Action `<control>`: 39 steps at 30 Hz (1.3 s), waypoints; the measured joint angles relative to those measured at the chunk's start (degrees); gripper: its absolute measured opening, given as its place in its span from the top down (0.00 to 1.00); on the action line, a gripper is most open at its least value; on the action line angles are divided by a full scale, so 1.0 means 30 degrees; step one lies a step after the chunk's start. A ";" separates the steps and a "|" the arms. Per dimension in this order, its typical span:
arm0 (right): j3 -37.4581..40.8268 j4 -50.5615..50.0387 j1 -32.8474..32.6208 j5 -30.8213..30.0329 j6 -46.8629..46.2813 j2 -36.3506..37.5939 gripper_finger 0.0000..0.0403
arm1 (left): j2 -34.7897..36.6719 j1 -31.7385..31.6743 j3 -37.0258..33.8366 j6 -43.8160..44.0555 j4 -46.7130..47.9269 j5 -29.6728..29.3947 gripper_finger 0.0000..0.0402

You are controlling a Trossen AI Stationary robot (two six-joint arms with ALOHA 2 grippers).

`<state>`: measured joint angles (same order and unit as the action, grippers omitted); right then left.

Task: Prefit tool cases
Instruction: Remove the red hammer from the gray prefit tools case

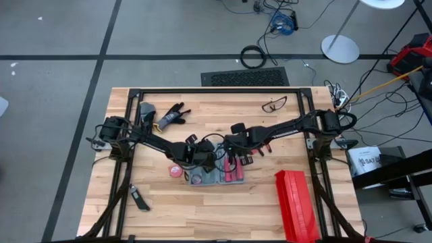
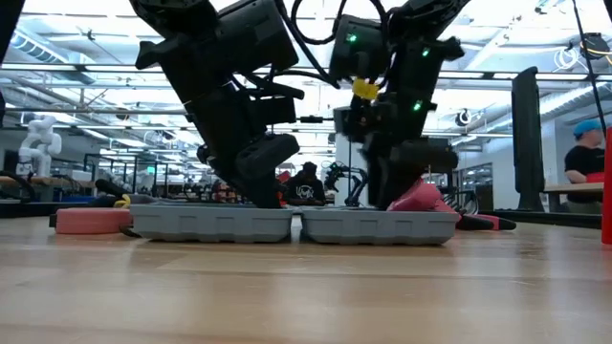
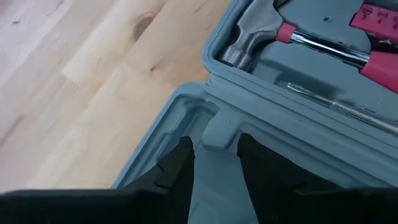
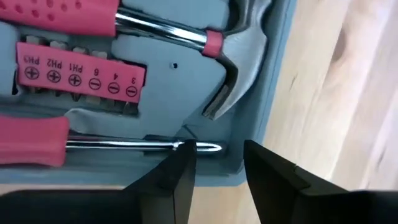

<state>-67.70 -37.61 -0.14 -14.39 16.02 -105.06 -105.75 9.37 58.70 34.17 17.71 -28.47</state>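
The blue-grey tool case (image 1: 209, 178) lies opened flat mid-table, its two halves side by side in the low view (image 2: 215, 225). One half holds a hammer (image 4: 233, 59), a pink bit holder (image 4: 78, 74) and pink-handled screwdrivers (image 4: 34, 149); the other half (image 3: 186, 118) holds only a small round pinkish thing. My left gripper (image 1: 200, 160) is open over the emptier half, near the ridge where the halves join (image 3: 214, 168). My right gripper (image 1: 233, 156) is open over the tool half's edge (image 4: 214, 171), astride a screwdriver's tip (image 4: 211, 148). My left gripper comes down from above, fingers (image 3: 177, 171) low on the emptier half's wall beside a small tab (image 3: 219, 127); whether they touch it, I cannot tell. My right gripper points down; one finger (image 4: 177, 171) overlaps the screwdriver's shaft end (image 4: 155, 145), but whether it touches, I cannot tell.
A long red ribbed box (image 1: 295, 202) lies toward the near right corner. A pink tape roll (image 1: 175, 171) sits left of the case. Black gloves (image 1: 169, 118) and safety glasses (image 1: 273, 104) lie near the far edge, and a knife (image 1: 139, 200) lies near left.
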 joint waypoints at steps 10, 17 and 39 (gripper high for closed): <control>-0.0086 -0.2038 -0.0715 0.5021 -0.7706 0.2989 0.68 | 0.0000 0.0015 -0.0014 0.0659 0.0057 -0.0022 0.66; -0.0082 -0.1241 -0.2256 0.3924 -1.1290 0.1654 0.68 | 0.0000 0.0015 -0.0022 0.2006 0.0097 -0.0194 0.66; -0.0067 -0.1659 -0.2414 -0.3188 -1.2254 0.0024 0.68 | 0.0085 0.0167 0.0251 0.1486 0.0294 0.3427 0.66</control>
<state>-67.90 -42.58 -7.38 -23.96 -20.74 -104.99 -105.50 9.87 59.45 38.63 18.59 -18.19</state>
